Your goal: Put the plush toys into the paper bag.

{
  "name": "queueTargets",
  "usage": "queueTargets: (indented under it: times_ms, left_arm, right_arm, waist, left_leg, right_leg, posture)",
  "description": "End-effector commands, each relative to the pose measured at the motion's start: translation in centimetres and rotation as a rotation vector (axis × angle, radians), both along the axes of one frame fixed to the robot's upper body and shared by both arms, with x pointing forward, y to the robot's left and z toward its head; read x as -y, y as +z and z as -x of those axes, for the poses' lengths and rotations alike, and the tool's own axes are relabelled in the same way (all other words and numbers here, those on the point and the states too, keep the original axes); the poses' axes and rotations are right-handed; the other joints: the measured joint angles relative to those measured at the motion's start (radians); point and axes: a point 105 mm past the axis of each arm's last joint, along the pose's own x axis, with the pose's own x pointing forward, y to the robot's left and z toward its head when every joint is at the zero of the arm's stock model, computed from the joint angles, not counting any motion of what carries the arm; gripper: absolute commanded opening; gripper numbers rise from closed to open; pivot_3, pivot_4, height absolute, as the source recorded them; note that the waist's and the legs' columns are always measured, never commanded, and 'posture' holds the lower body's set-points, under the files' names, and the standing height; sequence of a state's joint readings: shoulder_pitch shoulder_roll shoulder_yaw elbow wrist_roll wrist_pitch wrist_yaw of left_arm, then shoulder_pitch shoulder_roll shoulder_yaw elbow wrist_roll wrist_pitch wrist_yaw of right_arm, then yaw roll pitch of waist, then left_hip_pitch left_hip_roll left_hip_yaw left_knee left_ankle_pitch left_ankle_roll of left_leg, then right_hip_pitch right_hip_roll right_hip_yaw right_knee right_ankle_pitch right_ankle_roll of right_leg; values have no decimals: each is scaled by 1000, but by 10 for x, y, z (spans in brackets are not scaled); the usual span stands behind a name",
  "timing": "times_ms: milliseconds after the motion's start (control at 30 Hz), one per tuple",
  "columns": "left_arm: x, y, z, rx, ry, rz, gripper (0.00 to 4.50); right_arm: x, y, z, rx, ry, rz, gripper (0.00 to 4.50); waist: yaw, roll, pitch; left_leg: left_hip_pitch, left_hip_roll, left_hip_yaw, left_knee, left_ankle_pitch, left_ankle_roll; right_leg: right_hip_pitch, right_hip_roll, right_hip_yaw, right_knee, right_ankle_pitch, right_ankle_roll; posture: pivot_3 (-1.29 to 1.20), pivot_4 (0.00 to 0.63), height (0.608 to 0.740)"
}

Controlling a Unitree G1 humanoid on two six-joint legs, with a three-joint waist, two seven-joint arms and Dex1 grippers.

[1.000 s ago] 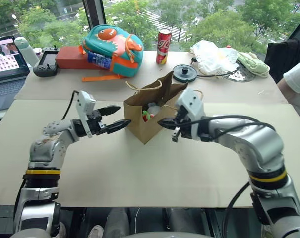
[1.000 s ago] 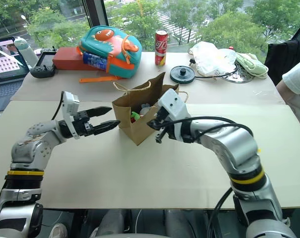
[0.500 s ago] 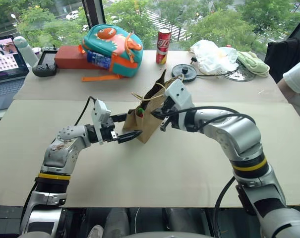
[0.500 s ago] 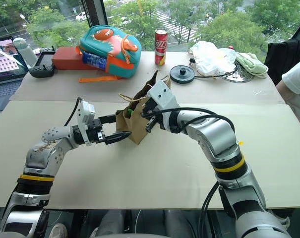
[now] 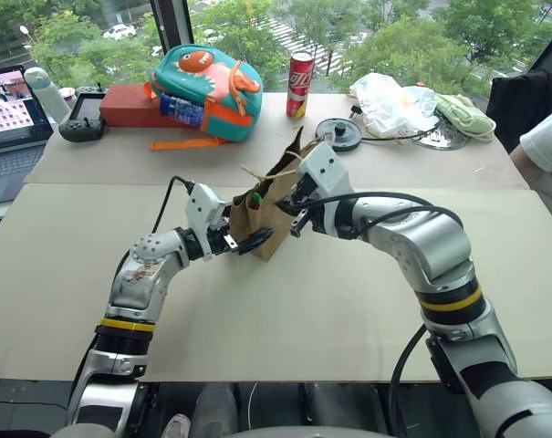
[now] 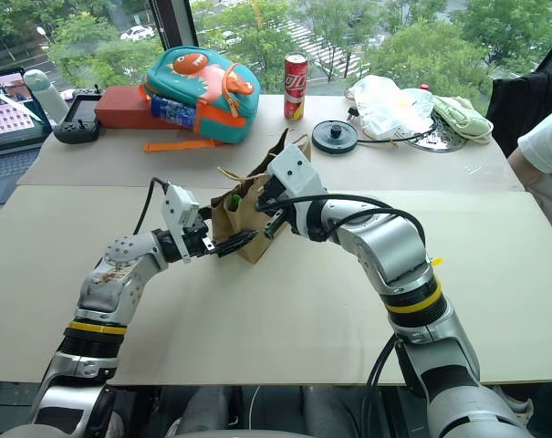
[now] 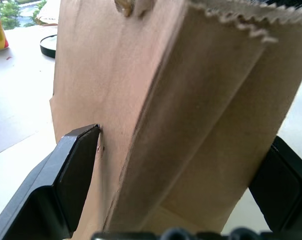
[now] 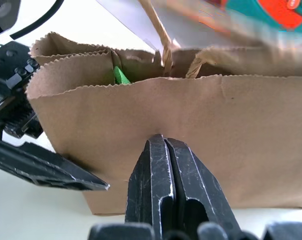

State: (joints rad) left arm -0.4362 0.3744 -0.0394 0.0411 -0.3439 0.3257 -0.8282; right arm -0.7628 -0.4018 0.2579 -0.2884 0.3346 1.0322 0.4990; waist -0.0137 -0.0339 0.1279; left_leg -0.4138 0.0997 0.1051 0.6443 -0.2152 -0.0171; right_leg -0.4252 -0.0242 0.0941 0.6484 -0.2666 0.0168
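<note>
A brown paper bag [image 5: 274,212] is standing upright near the middle of the pale bench [image 5: 285,310], squeezed narrow, its twisted handles rising at the top. Inside it, a bit of the red chili plush [image 5: 255,200] with its green stem is peeking over the rim; the rest of it is hidden by the bag's wall, and the grey-white fluffy plush cannot be made out. The left hand [image 5: 242,243] is reaching in from nine o'clock with its fingers spread as wide as they go, one on each side of the bag's lower part; the near finger is touching the paper, though whether the far one is pressing is hard to tell. The right hand [image 8: 163,165] is coming in from three o'clock with its fingers shut together, their tips pushing against the bag's broad side and holding nothing. Compared with a second ago, the bag is looking much narrower, the left hand has moved in around it, and the right hand has pressed further toward it. At twelve o'clock, well apart, a teal backpack [image 5: 205,80] and a red can [image 5: 300,85] are sitting on the bench. A person's white sleeve [image 5: 549,137] is cut off at three o'clock.
</note>
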Motion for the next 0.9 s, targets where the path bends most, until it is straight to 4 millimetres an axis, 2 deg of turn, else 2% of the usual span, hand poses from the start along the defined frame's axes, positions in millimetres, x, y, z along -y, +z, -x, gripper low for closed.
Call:
queueTargets:
  times_ms: [33,233,367,600,900]
  left_arm:
    - [5,10,-1,52,16,13,4500]
    - [3,6,-1,51,24,4,4500]
    - [2,4,-3,60,39,-11,3445]
    - [3,2,-9,64,49,-25,913]
    - [1,5,-18,76,71,-8,913]
  right_arm:
    - [-4,17,1,69,17,-27,19]
    - [-5,16,1,69,18,-27,19]
    - [-6,16,2,67,22,-29,0]
    - [-8,16,11,58,60,-22,0]
    - [10,8,52,48,210,57,0]
  waist:
    - [0,0,0]
    - [0,0,0]
    - [0,0,0]
    - [0,0,0]
    - [3,0,0]
  left_leg:
    - [0,0,0,0,0,0]
    - [0,0,0,0,0,0]
    - [0,0,0,0,0,0]
    - [0,0,0,0,0,0]
    - [0,0,0,0,0,0]
  right_leg:
    - [0,0,0,0,0,0]
    - [0,0,0,0,0,0]
    - [0,0,0,0,0,0]
    - [0,0,0,0,0,0]
    - [1,0,0,-1,0,0]
  posture:
    - [0,150,722]
    - [0,150,722]
    - [0,150,722]
    - [0,150,722]
    - [0,150,722]
